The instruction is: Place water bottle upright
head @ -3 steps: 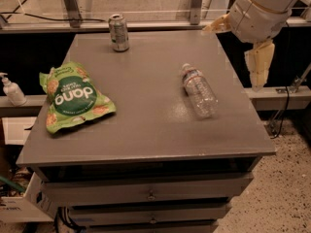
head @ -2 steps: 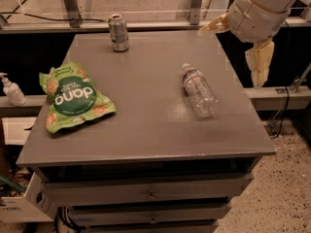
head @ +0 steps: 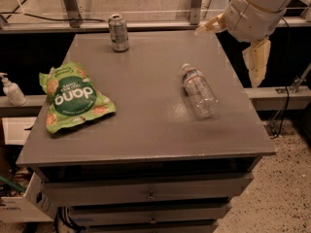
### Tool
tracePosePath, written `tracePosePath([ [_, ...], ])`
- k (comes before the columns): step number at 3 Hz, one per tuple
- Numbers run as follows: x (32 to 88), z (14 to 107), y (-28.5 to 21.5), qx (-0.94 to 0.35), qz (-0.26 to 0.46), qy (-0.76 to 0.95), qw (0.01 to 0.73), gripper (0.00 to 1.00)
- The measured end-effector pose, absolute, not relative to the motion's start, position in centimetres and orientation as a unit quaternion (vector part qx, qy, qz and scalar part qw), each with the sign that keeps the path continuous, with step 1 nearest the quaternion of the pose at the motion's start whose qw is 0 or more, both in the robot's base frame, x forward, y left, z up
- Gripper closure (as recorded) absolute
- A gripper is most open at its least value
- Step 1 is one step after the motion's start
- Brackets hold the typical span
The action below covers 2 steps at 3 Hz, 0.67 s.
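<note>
Camera view: one view, looking down on a grey table (head: pixel 146 135).
Water bottle (head: pixel 199 90): lies on its side on the right half of the table, cap toward the far edge.
Gripper (head: pixel 227 57): above the table's far right corner, fingers (head: pixel 257 62) spread wide, holding nothing.
Bottle to fingers: below and nearer than them, apart, not between them.
Others: soda can (head: pixel 118 32) upright at the far edge; green snack bag (head: pixel 73 96) on the left.
</note>
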<state>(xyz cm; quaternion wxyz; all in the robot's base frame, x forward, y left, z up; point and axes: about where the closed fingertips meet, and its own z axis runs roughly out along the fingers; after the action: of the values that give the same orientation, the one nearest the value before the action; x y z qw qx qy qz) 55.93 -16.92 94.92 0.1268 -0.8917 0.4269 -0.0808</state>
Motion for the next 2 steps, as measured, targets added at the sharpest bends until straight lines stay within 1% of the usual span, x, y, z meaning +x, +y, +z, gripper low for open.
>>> tracePosePath([
  [1,56.6,94.9,-15.5,-0.916,-0.092,0.372,0.116,0.0],
  [2,58.3,94.8,-13.4,-0.947,-0.113,0.288,0.086,0.0],
])
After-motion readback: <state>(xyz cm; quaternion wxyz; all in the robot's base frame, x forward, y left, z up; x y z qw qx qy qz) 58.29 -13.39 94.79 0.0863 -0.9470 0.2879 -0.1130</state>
